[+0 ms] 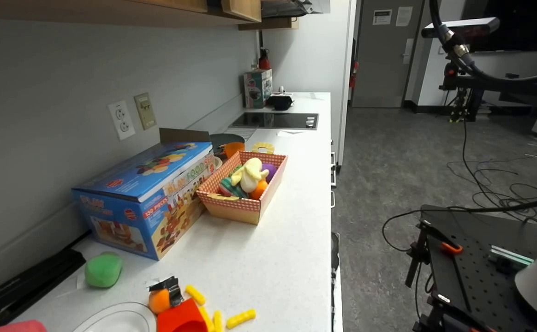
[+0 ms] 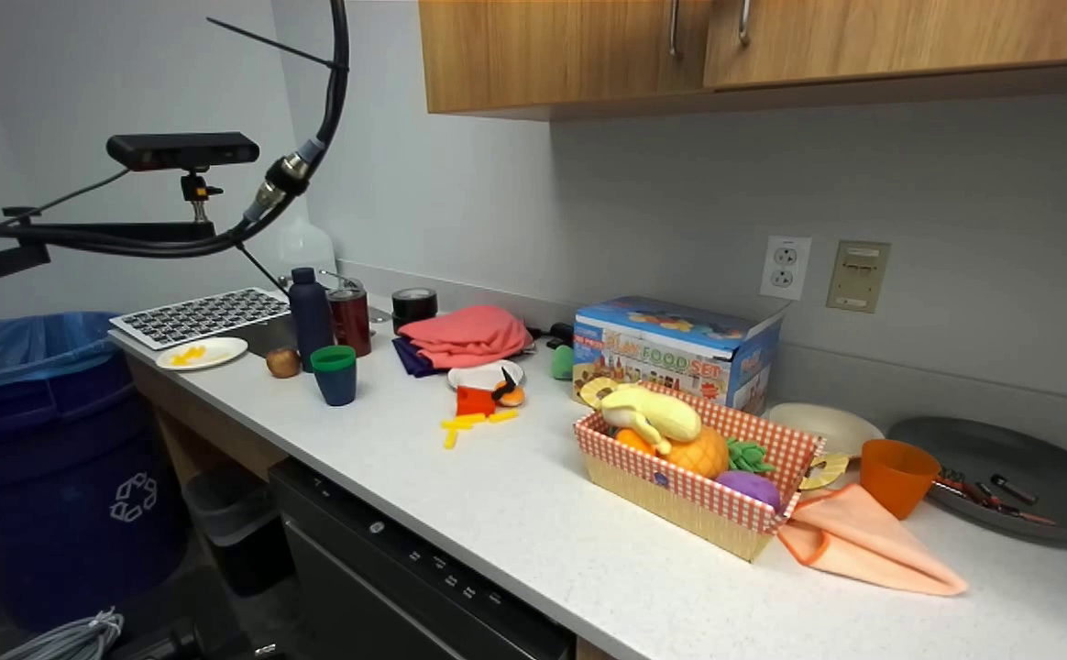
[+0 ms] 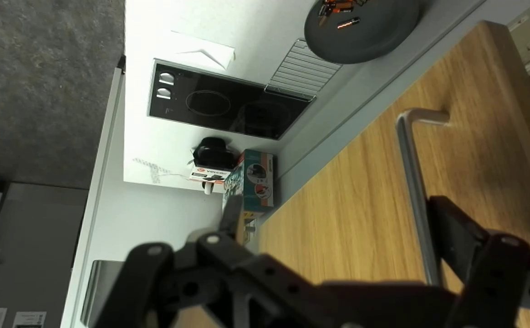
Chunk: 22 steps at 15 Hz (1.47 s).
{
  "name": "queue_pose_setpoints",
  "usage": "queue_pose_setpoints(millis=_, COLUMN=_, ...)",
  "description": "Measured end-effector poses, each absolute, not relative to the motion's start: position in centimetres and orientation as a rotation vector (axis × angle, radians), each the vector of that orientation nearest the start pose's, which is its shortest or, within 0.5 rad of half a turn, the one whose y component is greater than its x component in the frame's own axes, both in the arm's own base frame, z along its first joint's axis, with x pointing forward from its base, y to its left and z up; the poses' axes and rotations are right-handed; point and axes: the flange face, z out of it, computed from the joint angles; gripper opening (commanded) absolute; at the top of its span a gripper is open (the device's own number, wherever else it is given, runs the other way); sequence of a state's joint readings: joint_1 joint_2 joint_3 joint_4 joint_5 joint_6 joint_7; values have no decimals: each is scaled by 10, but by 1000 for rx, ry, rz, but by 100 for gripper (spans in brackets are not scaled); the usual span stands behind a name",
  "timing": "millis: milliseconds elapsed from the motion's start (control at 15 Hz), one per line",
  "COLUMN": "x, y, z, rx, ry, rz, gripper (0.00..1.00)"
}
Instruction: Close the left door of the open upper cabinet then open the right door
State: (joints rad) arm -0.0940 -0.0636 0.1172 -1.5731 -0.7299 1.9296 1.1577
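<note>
I am holding my black claw [image 3: 338,206] spread, and a slim silver bar handle [image 3: 415,182] on a flat, light tan wooden door [image 3: 360,191] is showing between its fingers [image 3: 454,223], just beside one of them. The wall-mounted upper cabinet of light tan wood [image 2: 570,55] is hanging above the white bench [image 2: 497,495].

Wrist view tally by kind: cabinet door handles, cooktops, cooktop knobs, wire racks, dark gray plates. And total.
Cabinet door handle: 1
Cooktop: 1
Cooktop knobs: 2
Wire rack: 1
Dark gray plate: 1
Total: 6
</note>
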Motion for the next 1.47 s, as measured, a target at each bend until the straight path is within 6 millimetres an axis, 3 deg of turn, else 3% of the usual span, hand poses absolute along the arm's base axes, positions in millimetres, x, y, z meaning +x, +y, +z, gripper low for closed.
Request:
queue_pose_setpoints(millis=1200, x=571, y=-28, z=715, rx=-2872, ry=1576, rz=-1288, gripper=100)
queue_pose_setpoints(millis=1467, x=576, y=-21, z=712, rx=-2978, ry=1491, rz=-1369, gripper=100)
